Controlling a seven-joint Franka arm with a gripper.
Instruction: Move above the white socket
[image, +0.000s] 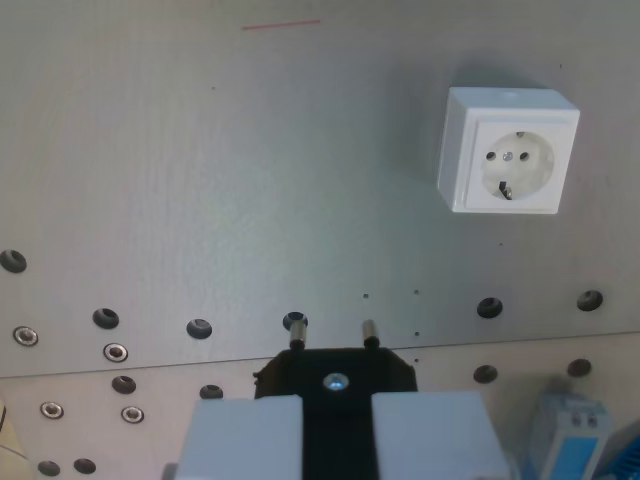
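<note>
Claw with plug, socket far up on the wrist view's right.
The grey two-finger claw (337, 425) is clamped on a black two-pin plug (336, 368); the white square plastic socket (509, 150) sits well beyond it, on the grey perforated metal board (200, 180).

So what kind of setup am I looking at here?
Most likely a lab test bench for plug insertion: a grey metal plate with rows of bolt holes, a white socket mounted on it, and a black two-pin plug held between the fingers.
</note>
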